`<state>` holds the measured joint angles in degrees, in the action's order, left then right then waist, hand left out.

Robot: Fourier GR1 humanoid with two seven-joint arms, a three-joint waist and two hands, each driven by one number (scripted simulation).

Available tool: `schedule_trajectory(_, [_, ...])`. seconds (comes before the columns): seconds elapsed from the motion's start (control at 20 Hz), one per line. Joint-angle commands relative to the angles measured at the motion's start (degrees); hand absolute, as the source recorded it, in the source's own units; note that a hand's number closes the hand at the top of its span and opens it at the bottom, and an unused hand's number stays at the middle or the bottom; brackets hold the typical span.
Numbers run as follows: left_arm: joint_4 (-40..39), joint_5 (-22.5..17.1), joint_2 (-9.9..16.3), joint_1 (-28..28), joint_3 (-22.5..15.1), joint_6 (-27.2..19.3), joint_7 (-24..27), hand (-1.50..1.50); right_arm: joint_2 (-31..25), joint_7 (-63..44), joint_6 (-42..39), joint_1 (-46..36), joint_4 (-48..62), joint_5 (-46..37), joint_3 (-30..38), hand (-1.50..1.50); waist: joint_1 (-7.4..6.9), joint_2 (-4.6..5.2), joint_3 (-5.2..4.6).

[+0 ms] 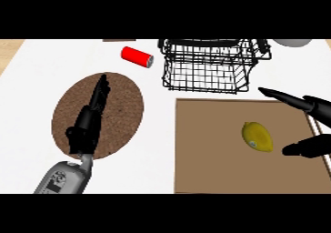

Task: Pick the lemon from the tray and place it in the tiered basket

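A white counter [34, 91] is seen from steeply above. On its right part a flat brown tray [208, 173] is laid, and the lemon [258, 136] is found lying on the tray's surface, right of its middle, with its long axis running roughly from upper left to lower right. The right hand [316, 125] is brought in from the view's right edge over the tray; its fingers [289, 98] are held straight and spread well apart from the thumb [306, 146], the fingers lying above and to the right of the lemon and the thumb just to its lower right. The lemon is set near the gap between them, and no touch between hand and fruit can be made out. Behind the tray, at the counter's far side, the black wire tiered basket [208, 66] is placed, its near edge close to the tray's far edge; nothing can be made out inside it. To the basket's left a red can [137, 56] is laid on its side. A brown oval mat [121, 113] is spread on the counter's left part, and over it the left hand [91, 118] is stretched, its fingers held straight and together, pointing away toward the far side, with nothing held. A grey rounded object [292, 42] is partly shown at the upper right edge.
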<state>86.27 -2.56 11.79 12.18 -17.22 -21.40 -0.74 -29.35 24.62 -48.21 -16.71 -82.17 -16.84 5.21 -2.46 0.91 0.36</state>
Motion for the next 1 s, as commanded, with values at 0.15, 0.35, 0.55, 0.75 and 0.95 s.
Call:
schedule_trajectory(0.15, [1.8, 1.0, -1.2, -0.9, -1.4, -0.2, -1.0, 0.0, -4.0, 20.8, 2.5, -3.1, 14.2, -4.8, -7.8, -1.5, -0.51, -0.16, -0.08])
schedule_trajectory(0.35, [-0.6, 0.4, -0.3, -1.0, 0.9, 0.6, 1.0, 0.0, -4.8, 26.5, 7.5, -3.7, 19.3, -6.4, -12.8, -1.5, 0.32, -0.19, -0.19])
schedule_trajectory(0.55, [1.0, 0.3, 0.5, -3.2, 1.2, 1.6, 1.2, 0.0, -4.4, 29.3, 10.4, -4.7, 22.7, -5.6, -16.1, -1.5, 0.72, -0.45, -0.26])
schedule_trajectory(0.75, [0.0, 1.1, -1.1, -1.4, 1.2, 0.6, -0.2, 0.0, -3.3, 30.8, 12.7, -7.5, 27.3, -5.1, -19.1, -1.5, 0.77, -0.43, -0.25])
schedule_trajectory(0.95, [-0.3, 0.7, 0.0, 0.4, 3.2, 1.6, -1.1, 0.0, -3.9, 33.3, 13.7, -7.1, 30.3, -2.4, -19.2, -1.5, 1.51, -0.58, -0.27])
